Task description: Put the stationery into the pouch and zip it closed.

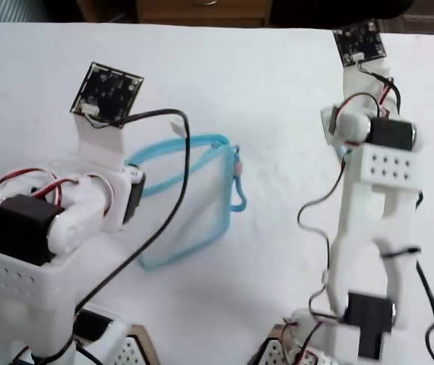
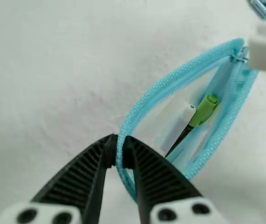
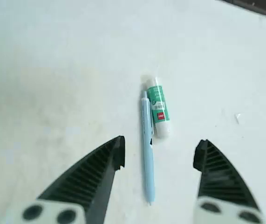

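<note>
Lying side by side, pen (image 3: 147,154) and glue stick (image 3: 159,108) sat under the spread right gripper (image 3: 160,142); left gripper (image 2: 119,155) pinched the open, blue-rimmed pouch (image 1: 201,198), mid-frame.

the pouch (image 2: 179,77) has clear, smooth, faintly glossy plastic sides edged in light-blue woven cloth zipper tape with fine teeth, and inside it lie a green-capped pen (image 2: 202,109) of shiny plastic and a white marker (image 2: 181,121) of matt plastic. the left gripper (image 2: 119,156) and the right gripper (image 3: 160,149) have matt black plastic fingers (image 2: 86,172) with ribbed inner faces on smooth white plastic bodies, above a table (image 3: 53,70) whose white surface looks matt and slightly grainy. the light-blue pen (image 3: 146,149) is smooth satin plastic, and the glue stick (image 3: 159,109) has a glossy printed label around a white plastic tube.
</note>
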`<state>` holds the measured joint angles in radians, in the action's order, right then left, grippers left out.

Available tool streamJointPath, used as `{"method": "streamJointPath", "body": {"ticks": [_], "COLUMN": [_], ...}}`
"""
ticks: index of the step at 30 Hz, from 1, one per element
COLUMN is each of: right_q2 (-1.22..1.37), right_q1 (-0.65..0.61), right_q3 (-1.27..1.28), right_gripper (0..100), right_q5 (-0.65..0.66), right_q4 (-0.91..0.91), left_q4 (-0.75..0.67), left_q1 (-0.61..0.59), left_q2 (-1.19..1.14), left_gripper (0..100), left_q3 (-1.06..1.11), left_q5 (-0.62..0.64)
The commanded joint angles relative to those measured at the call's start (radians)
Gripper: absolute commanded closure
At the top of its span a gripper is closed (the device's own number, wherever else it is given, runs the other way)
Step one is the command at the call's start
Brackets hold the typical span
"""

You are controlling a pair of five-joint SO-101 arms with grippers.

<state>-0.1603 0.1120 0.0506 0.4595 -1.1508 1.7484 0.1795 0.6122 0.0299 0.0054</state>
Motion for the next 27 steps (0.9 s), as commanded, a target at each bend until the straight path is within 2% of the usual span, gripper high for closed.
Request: {"method": "streamJointPath", "body": {"ticks": [1, 6, 11, 16, 21, 27], "right_q2": [0.13, 0.392, 0.536, 0.593, 0.664, 0.871], "right_q1": [0.008, 0.028, 0.047, 0.076, 0.091, 0.085], "right_q3": [-0.051, -0.052, -0.144, -0.255, -0.345, -0.489], "right_gripper": [75.5, 79.2, 87.2, 80.7, 81.2, 81.1], "right_q5": [0.068, 0.077, 0.074, 0.071, 0.071, 0.055], "right_q4": [-0.01, 0.173, 0.185, 0.125, 0.081, 0.084], "left_q4": [0.023, 0.023, 0.023, 0.023, 0.023, 0.02], "left_q1": [-0.003, -0.003, -0.003, -0.003, -0.003, -0.003], "left_q2": [-0.037, -0.037, -0.037, -0.037, -0.037, -0.041], "left_gripper": [98, 98, 98, 98, 98, 98], "left_q3": [0.005, 0.007, 0.007, 0.007, 0.007, 0.008], "left_q5": [-0.006, -0.006, -0.006, -0.006, -0.006, -0.006]}}
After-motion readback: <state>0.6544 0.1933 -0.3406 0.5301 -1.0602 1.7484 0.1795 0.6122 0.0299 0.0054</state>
